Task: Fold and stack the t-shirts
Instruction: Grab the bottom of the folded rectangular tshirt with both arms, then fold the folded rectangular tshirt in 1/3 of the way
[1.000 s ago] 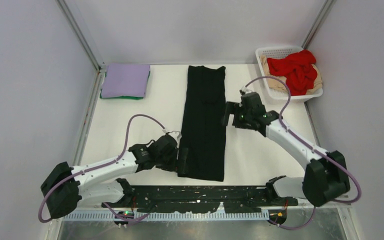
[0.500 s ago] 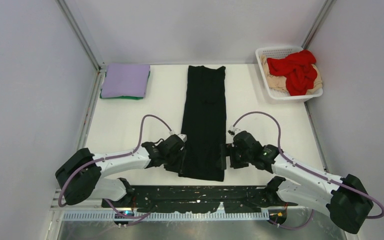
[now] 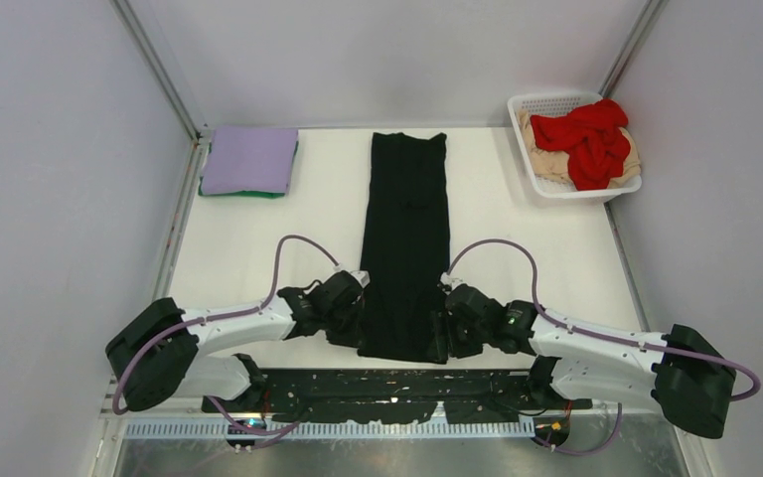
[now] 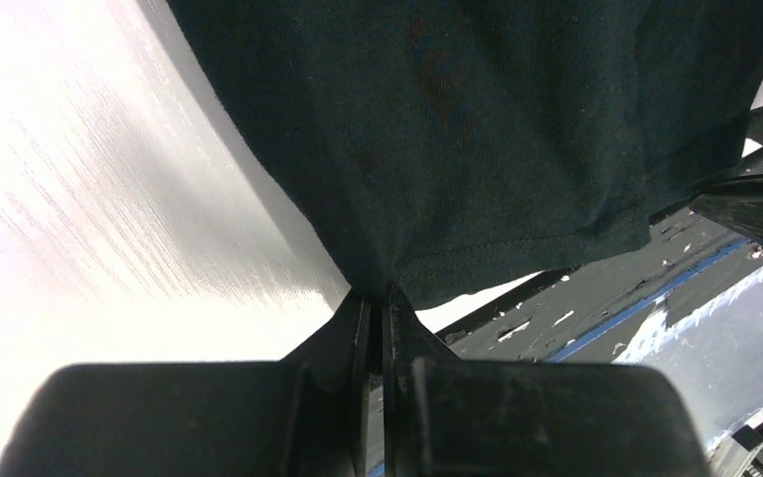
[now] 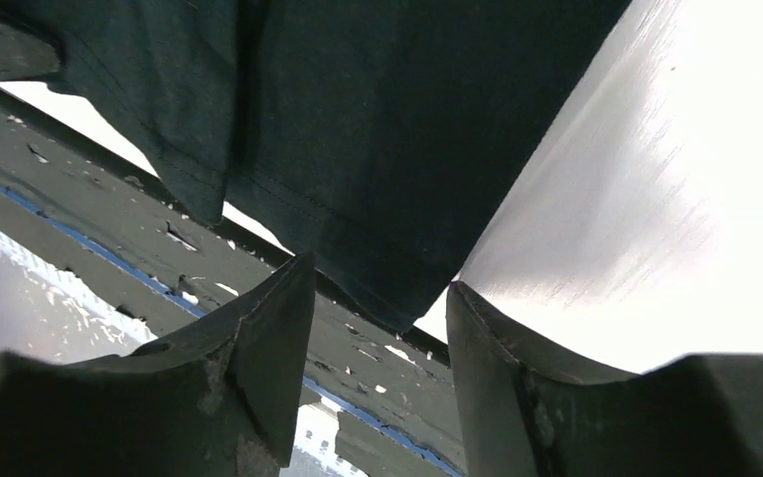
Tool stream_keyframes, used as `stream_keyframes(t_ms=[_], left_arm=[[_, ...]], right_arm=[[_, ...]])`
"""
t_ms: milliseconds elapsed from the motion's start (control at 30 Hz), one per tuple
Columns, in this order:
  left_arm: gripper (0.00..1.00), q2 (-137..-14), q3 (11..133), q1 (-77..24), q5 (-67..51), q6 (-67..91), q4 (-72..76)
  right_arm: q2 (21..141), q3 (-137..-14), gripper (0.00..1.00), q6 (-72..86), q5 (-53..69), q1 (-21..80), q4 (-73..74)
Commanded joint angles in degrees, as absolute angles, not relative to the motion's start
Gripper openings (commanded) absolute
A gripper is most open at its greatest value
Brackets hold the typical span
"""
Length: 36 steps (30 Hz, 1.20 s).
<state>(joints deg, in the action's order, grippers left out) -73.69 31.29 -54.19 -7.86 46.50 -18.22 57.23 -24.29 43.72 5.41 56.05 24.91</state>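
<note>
From above, the black shirt lies as a long narrow strip down the middle of the surface, its far end near the back wall and its near hem at the front edge. The left hand sits low at the near-left corner of that hem, and the right hand sits at the near-right corner. At the far left, a folded lavender shirt rests on a green shirt, of which only an edge shows. At the far right, the basket holds a crumpled red shirt on top of a beige shirt.

On the left wrist, the left hand is pinched tight on the black shirt right at its stitched hem, and the cloth rises out of the grip.

On the right wrist, the right hand has its fingers spread apart. The black shirt's corner points into the gap between them, and neither finger visibly clamps it.
</note>
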Motion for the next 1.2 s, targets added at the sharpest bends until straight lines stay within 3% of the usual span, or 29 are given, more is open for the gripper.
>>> stream_keyframes(t_ms=[0,133,200,333,400,600,767,1167], left_arm=[[0.0,-71.7,29.8,-54.3,-9.8,48.2,-16.8],[0.0,-71.5,29.2,-54.9,-10.3,49.3,-15.9],[0.0,-71.2,29.3,-55.4,-10.3,49.8,-15.9],[0.0,-68.3,28.7,-57.3,-10.1,50.6,-16.5],[0.0,-65.8,28.4,-58.3,-9.8,50.8,-17.9],[0.0,-59.2,28.8,-59.9,-9.4,49.5,-20.3],[0.0,-58.0,33.5,-58.7,-3.9,46.0,-23.1],[0.0,-72.7,50.5,-45.2,-4.8,40.5,-23.1]], right_arm=[[58.8,-24.6,0.57,46.6,2.0,58.0,25.1],[59.9,-24.8,0.52,46.9,0.3,58.5,26.5],[60.3,-24.8,0.44,47.4,0.3,59.0,26.0],[60.5,-25.2,0.11,48.6,0.8,59.8,26.4],[59.3,-25.2,0.06,49.2,1.6,60.7,27.2],[52.5,-25.8,0.05,48.8,3.6,61.4,26.0],[50.6,-29.9,0.05,46.4,-2.3,60.1,25.9],[58.4,-39.1,0.05,34.5,1.1,41.0,17.8]])
